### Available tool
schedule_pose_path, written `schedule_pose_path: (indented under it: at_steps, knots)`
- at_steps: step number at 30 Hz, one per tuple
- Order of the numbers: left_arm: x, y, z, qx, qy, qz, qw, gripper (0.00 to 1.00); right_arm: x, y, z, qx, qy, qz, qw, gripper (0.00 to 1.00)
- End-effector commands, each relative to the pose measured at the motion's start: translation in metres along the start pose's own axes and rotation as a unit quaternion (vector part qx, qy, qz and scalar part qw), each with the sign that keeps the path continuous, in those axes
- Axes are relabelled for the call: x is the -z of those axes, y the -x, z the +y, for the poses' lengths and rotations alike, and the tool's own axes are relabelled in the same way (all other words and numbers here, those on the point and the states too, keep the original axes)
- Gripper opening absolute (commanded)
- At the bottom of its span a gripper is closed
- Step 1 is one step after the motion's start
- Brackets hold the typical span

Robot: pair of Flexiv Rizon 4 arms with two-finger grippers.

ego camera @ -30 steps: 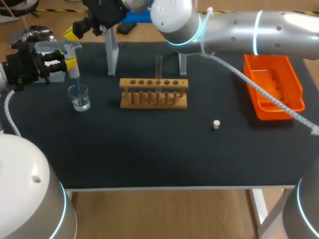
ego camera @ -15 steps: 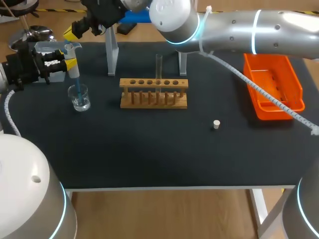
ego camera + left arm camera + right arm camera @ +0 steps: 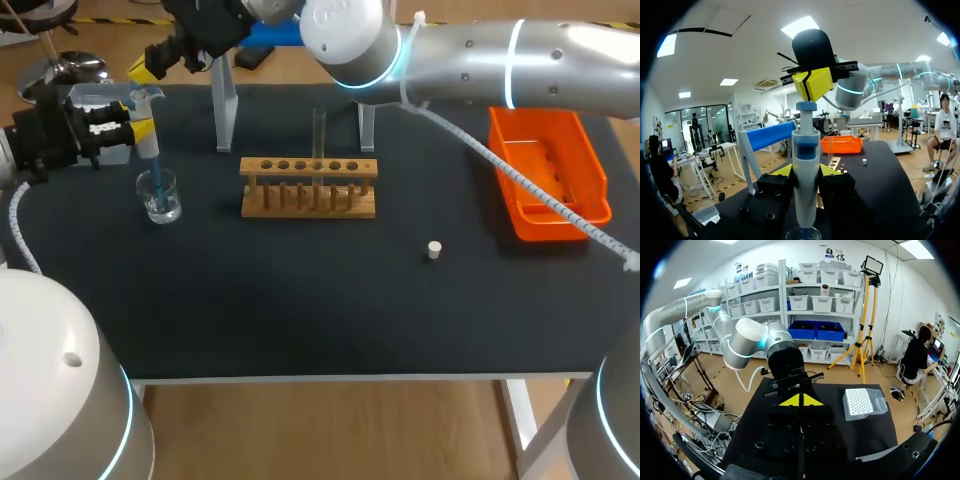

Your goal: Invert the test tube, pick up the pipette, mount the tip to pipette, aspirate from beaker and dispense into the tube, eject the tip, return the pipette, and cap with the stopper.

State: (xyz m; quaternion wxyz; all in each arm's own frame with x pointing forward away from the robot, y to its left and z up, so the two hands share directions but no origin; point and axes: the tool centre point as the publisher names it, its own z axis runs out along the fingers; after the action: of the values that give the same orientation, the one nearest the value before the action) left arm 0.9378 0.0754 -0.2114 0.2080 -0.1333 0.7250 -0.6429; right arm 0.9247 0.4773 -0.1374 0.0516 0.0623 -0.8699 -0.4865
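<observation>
No print, label, number or sign can be read on the wooden rack (image 3: 309, 187), nor on the pipette (image 3: 146, 128) and beaker (image 3: 160, 198) left of it or the orange tray (image 3: 598, 172) right of it.

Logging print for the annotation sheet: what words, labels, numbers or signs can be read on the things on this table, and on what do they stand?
None can be read.
The pipette, beaker, wooden rack, orange tray and stopper show no legible text; any marks on the pipette are too small to tell.
</observation>
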Motion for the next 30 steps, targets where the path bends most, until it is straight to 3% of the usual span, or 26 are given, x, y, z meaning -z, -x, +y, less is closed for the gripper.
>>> schedule_pose_path:
  at_steps: [1, 30]
  knots:
    - [-0.0003, 0.0008, -0.0013, -0.001, -0.001, 0.000, 1.000, 0.00, -0.0003, 0.0019, -0.0016, -0.001, -0.005, 0.003, 1.000, 0.00]
    - [-0.0003, 0.0008, -0.0013, -0.001, -0.001, 0.000, 1.000, 0.00, -0.0042, -0.0051, -0.0114, -0.005, -0.015, 0.017, 1.000, 0.00]
